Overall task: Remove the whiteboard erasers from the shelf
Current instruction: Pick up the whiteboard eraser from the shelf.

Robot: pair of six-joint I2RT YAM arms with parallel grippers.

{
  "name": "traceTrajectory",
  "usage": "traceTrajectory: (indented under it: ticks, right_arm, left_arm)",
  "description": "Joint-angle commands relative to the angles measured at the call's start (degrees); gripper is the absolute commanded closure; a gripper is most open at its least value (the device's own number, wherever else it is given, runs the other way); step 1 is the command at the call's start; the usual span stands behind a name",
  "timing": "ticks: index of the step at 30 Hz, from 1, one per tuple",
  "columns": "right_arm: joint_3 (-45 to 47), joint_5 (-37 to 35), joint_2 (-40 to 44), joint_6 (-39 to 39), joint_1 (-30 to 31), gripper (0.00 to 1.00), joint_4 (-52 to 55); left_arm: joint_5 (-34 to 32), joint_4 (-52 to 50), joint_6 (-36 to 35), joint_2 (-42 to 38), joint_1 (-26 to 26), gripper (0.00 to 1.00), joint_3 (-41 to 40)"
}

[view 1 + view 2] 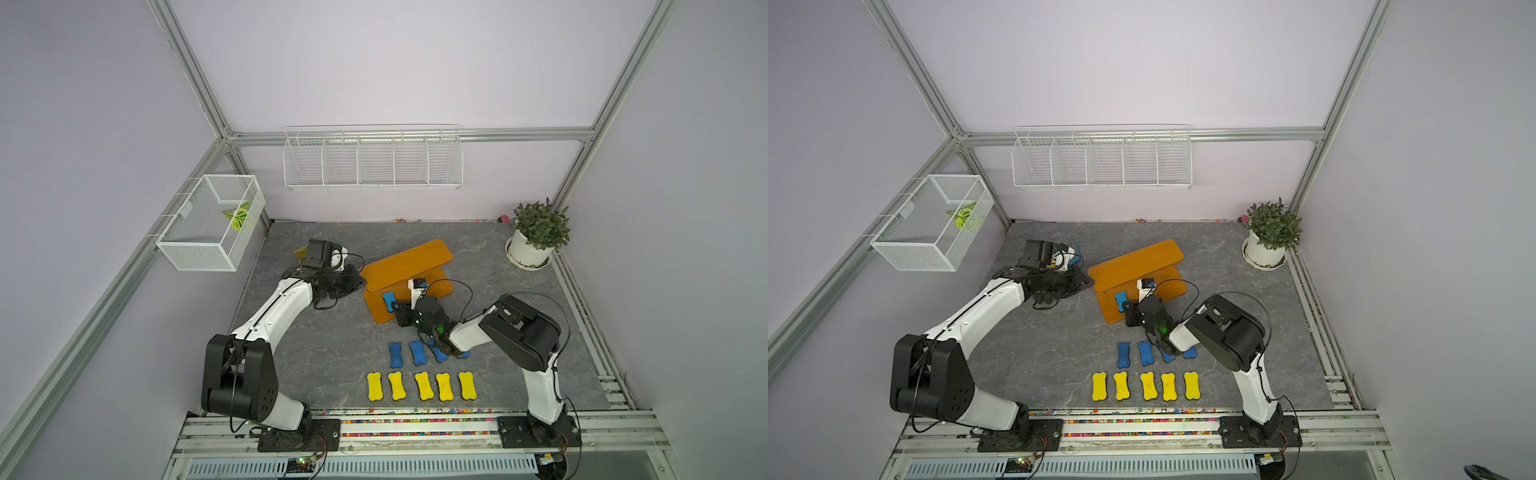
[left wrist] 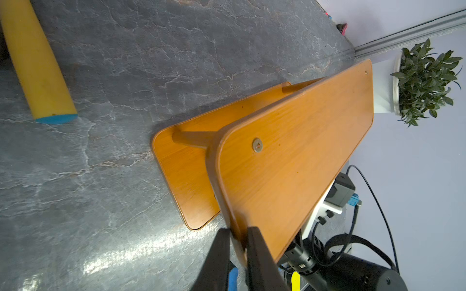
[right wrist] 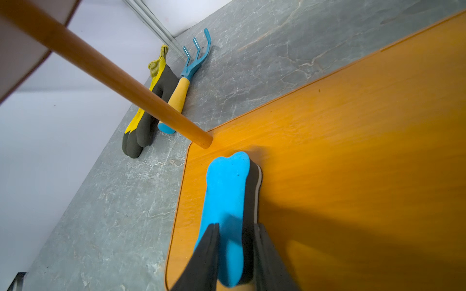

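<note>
Your grey stone-patterned surface [image 1: 316, 357] carries the orange-brown shelf [image 1: 409, 259] near its middle, set at an angle, its top board [image 2: 297, 156] overhanging the lower board [image 3: 353, 156]. Toward the front edge, five yellow erasers [image 1: 424, 385] lie in a neat row on the surface, well apart from the shelf. Just behind them is a row of four blue erasers [image 1: 395, 354], and in both top views your right arm covers part of the two at the right-hand end. The fifth blue eraser [image 3: 227, 201] is on the shelf's lower board, close to the rounded corner and beside a wooden post. Your right tool [image 3: 237, 225] is clenched on it: one finger lies against the blue face, the other against the dark underside, and the eraser rests against the board. Your left tool [image 2: 239, 230] is clamped on the rim of the shelf's top board at one end, a finger on each face of the wood.
</note>
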State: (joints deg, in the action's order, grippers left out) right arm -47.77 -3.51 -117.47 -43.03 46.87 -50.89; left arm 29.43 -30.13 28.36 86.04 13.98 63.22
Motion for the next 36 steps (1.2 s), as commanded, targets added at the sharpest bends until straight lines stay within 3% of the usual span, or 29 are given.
traceTrajectory:
  ticks: [1, 7, 16, 25, 36]
  right_arm:
    - [-0.36, 1.56, -1.38, -0.91, -0.29, 0.80, 1.74]
    - [0.05, 2.82, 0.53, -0.83, -0.29, 1.00, 3.81]
    - [0.60, 3.96, 8.30, -0.05, 0.84, 1.00, 9.63]
    - [1.71, 0.31, 18.60, 4.79, 8.43, 1.00, 23.84]
    - [-6.05, 9.00, 14.47, 7.42, 9.99, 1.00, 37.43]
  left_arm:
    - [-1.96, -2.13, -1.11, 0.23, 0.00, 0.82, -0.29]
    - [-2.04, -2.17, -0.89, -0.16, 0.06, 0.79, 0.23]
    - [-3.18, -1.79, 1.35, -4.18, 0.00, 0.76, -0.26]
    - [-5.46, -2.65, 1.22, -7.83, 0.03, 0.74, -1.87]
    - [-6.33, -2.82, 0.44, -8.88, -0.04, 0.74, -2.31]
